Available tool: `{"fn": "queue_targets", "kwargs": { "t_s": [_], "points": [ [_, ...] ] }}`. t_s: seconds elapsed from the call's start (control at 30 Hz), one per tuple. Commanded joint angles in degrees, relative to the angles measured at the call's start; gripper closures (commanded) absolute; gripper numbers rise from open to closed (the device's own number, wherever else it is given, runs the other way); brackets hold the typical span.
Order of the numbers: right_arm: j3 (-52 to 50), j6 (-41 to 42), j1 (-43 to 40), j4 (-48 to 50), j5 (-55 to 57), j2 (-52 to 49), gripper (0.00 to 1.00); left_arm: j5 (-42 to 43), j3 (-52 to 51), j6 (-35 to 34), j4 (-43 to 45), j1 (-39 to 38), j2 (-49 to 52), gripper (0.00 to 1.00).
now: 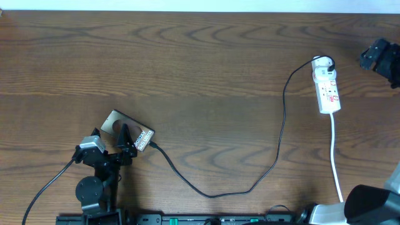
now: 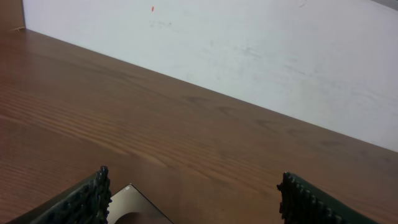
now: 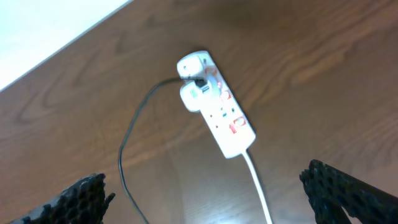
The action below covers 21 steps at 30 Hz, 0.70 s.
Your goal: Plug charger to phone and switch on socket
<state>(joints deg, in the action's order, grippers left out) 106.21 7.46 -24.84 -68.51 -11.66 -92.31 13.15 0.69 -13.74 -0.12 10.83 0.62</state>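
The bronze-brown phone [image 1: 130,131] lies flat at the lower left. My left gripper [image 1: 125,144] hovers over it, open and empty. In the left wrist view the wide-open fingers [image 2: 193,202] frame a corner of the phone [image 2: 134,208]. The thin black charger cable [image 1: 212,194] loops from the phone's right end across the table up to the white socket [image 1: 327,87]. Its plug tip [image 1: 152,147] touches the phone's end; I cannot tell if it is seated. My right gripper [image 1: 379,57], open and empty, is right of the socket. The right wrist view [image 3: 205,199] shows the socket [image 3: 217,115].
The socket's white cord [image 1: 336,162] runs down to the table's front edge and also shows in the right wrist view [image 3: 258,186]. A white wall [image 2: 249,50] borders the table's far edge. The arm bases stand along the front edge.
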Motion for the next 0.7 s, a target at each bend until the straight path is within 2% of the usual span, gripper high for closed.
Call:
{"fn": "queue_targets", "kwargs": {
  "t_s": [0.0, 0.13, 0.43, 0.67],
  "points": [
    [-2.45, 0.24, 2.78, 4.00, 0.57, 5.11, 0.01, 0.35, -0.42, -0.28, -2.84, 0.24, -0.28, 0.16],
    [-13.00, 0.17, 9.29, 18.51, 0.61, 13.16, 0.01, 0.35, -0.42, -0.28, -2.84, 0.24, -0.28, 0.16],
    [-46.84, 0.20, 21.73, 56.46, 1.01, 36.52, 0.01, 0.35, -0.42, -0.28, -2.84, 0.24, -0.28, 0.16],
    [-68.83, 0.17, 23.37, 69.37, 1.29, 53.70, 0.01, 0.35, -0.42, -0.28, -2.84, 0.24, -0.28, 0.16]
  ]
}}
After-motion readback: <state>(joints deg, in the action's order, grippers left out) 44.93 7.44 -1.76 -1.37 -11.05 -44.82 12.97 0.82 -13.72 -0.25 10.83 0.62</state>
